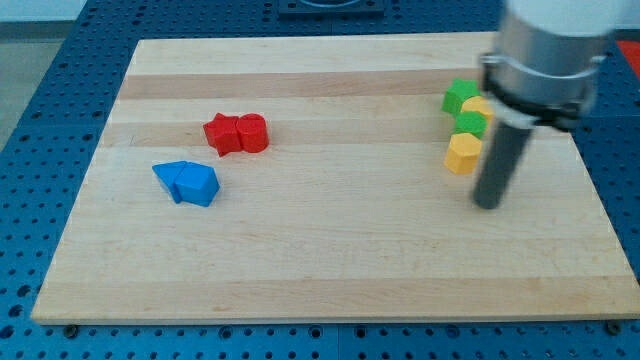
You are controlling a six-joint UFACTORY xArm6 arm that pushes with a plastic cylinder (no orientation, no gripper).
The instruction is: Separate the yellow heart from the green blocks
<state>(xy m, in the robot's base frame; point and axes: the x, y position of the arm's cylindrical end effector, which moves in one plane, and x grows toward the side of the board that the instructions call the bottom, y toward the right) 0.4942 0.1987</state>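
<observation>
The yellow heart (478,105) sits wedged between two green blocks (459,96) (471,124) at the worktop's (330,250) upper right; my tip (487,204), with no gripper, is moving below-right of them

Column of four blocks near board's (330,270) right edge. Green block (459,96) on top, yellow block (478,105) touching it lower right, partly hidden. Second green block (470,124) below, yellow block (462,154) at bottom, touching; heart shape unclear.
</observation>
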